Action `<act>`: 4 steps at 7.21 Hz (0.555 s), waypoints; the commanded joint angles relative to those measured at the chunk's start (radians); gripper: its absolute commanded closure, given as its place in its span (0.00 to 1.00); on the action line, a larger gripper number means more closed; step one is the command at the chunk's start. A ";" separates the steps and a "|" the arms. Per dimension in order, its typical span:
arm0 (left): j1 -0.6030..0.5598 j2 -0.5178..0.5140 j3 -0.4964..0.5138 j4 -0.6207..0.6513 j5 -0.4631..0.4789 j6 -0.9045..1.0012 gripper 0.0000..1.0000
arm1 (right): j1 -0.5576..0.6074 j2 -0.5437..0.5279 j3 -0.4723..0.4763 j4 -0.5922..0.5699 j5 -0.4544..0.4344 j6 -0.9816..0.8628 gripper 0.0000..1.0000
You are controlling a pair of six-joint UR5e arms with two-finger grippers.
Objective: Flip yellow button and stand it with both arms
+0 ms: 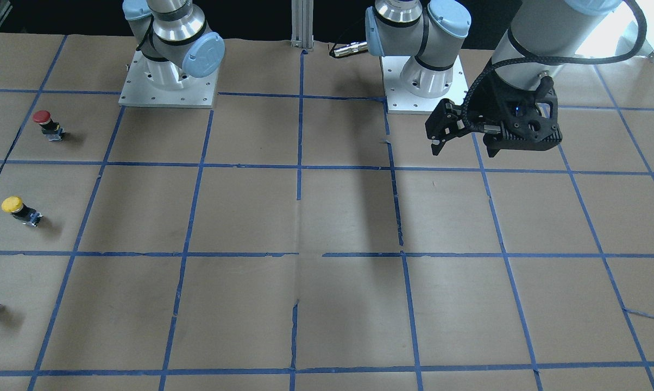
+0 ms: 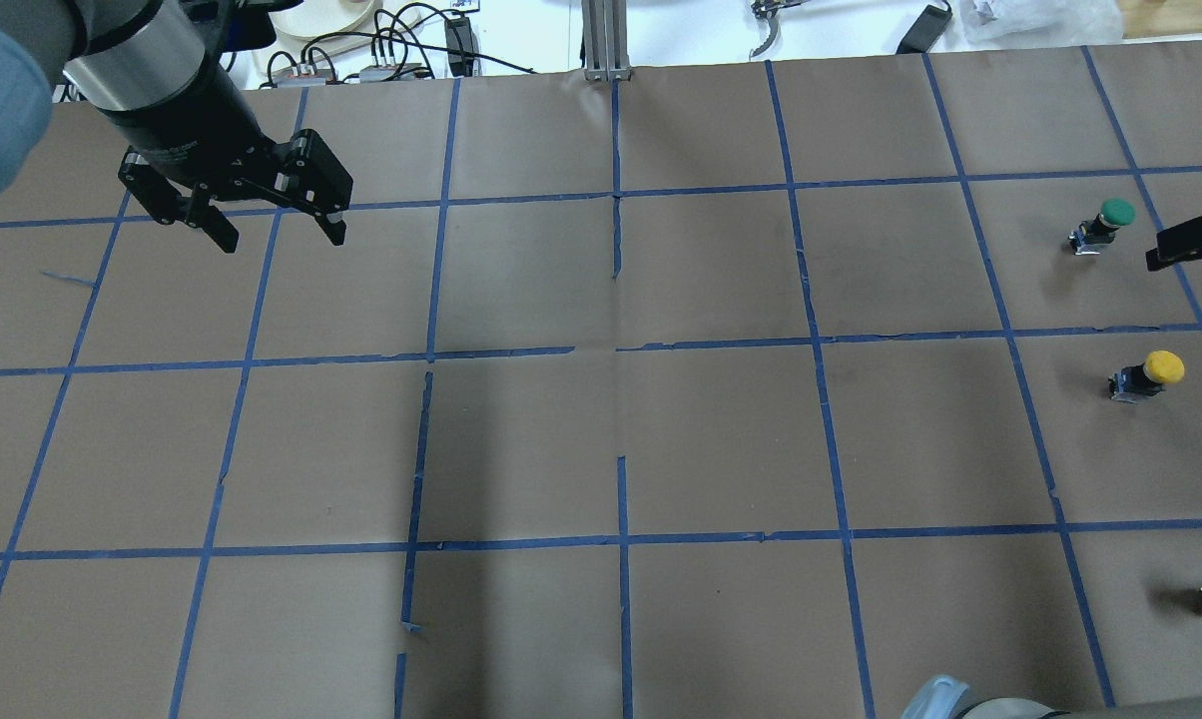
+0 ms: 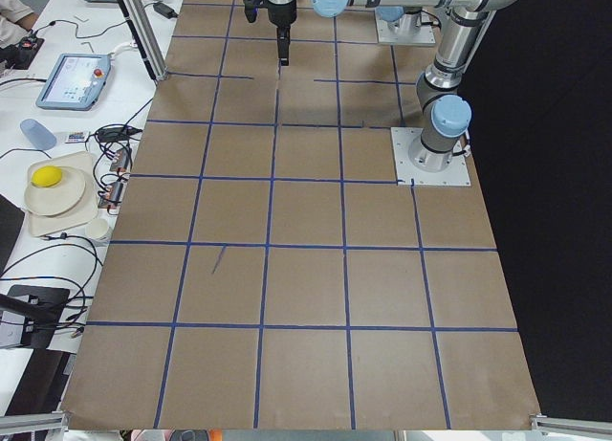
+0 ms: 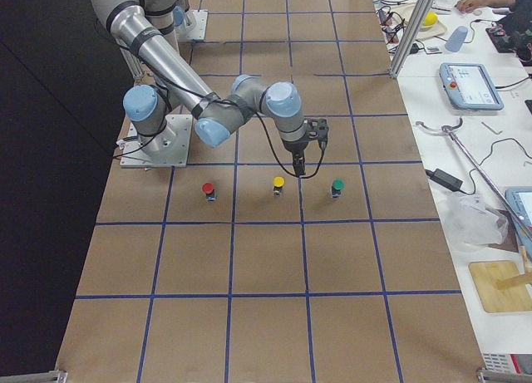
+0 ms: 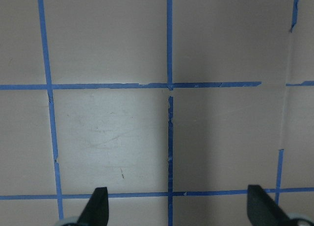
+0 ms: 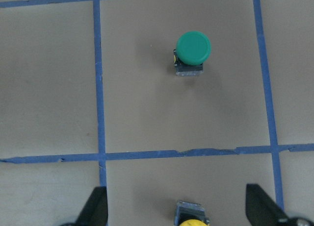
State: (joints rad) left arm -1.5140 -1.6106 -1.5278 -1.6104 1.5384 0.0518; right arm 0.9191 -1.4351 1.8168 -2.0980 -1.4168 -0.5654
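The yellow button [image 2: 1148, 373] stands cap up on its dark body at the table's right end; it also shows in the front view [image 1: 17, 208], the right side view [image 4: 278, 184] and at the bottom edge of the right wrist view [image 6: 191, 217]. My right gripper [image 6: 175, 196] is open and empty. It hangs above the table [image 4: 302, 169] between the yellow button and a green button, touching neither. My left gripper [image 2: 272, 225] is open and empty, held high over the far left of the table [image 1: 441, 141]. Its wrist view [image 5: 176, 199] shows only bare paper.
A green button [image 2: 1105, 224] stands one square beyond the yellow one, away from the robot, and shows in the right wrist view [image 6: 193, 52]. A red button [image 1: 47, 124] stands one square nearer the robot. Brown paper with a blue tape grid [image 2: 616, 350] covers the table.
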 commanded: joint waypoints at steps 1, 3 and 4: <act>0.000 0.000 0.000 0.001 0.000 0.000 0.00 | 0.175 -0.033 -0.181 0.351 -0.083 0.329 0.00; 0.002 0.000 0.000 0.003 -0.001 0.000 0.00 | 0.384 -0.096 -0.197 0.455 -0.155 0.535 0.00; 0.002 0.000 0.000 0.003 0.000 0.000 0.00 | 0.488 -0.122 -0.201 0.496 -0.163 0.636 0.00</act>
State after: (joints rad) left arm -1.5128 -1.6107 -1.5278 -1.6079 1.5375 0.0521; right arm 1.2712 -1.5213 1.6249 -1.6599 -1.5549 -0.0618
